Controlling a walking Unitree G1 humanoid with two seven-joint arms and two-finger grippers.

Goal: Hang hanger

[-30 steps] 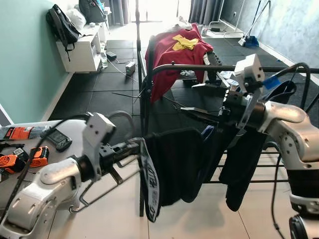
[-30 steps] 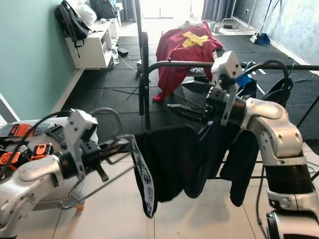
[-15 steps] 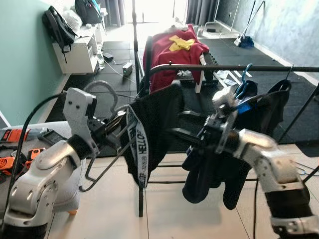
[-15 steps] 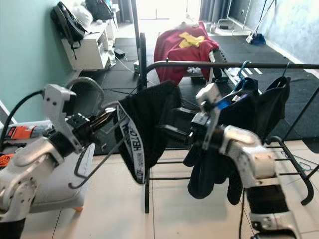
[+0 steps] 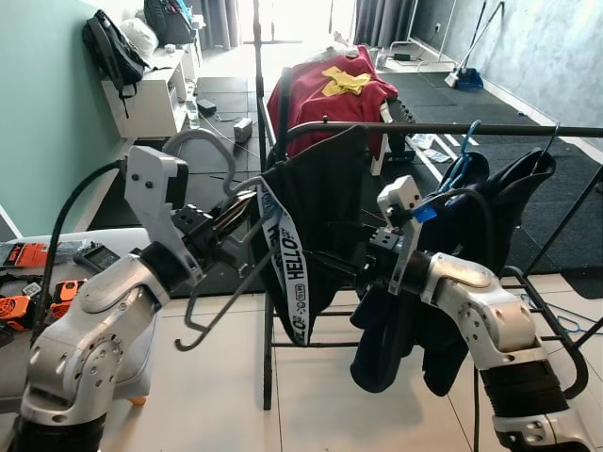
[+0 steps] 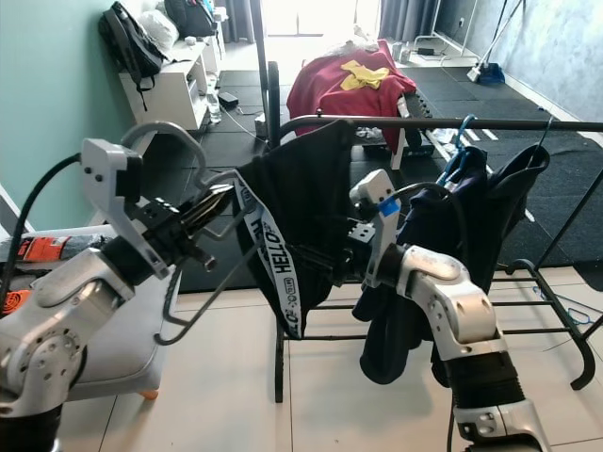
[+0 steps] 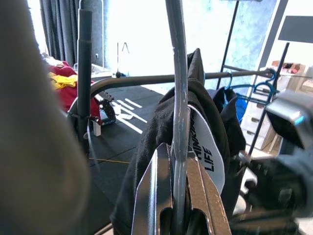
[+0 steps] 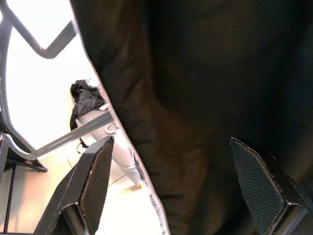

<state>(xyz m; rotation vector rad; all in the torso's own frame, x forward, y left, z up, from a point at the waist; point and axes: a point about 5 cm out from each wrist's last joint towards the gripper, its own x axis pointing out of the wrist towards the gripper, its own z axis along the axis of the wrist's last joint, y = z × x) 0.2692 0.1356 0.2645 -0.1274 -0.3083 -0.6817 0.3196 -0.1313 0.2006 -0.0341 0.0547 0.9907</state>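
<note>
Beside rack (image 5: 443, 129), left hand (image 5: 247, 222) clamps hanger (image 5: 221, 311).

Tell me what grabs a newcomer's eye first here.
The left gripper holds a grey hanger draped with a black garment, raised beside the clothes rail. The right gripper is open against that dark cloth. Behind, a red garment stands out.

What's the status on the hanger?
Left pincer shut on grey hanger, black garment draped. Right pincer open against garment. Hook below rail, not hung.
</note>
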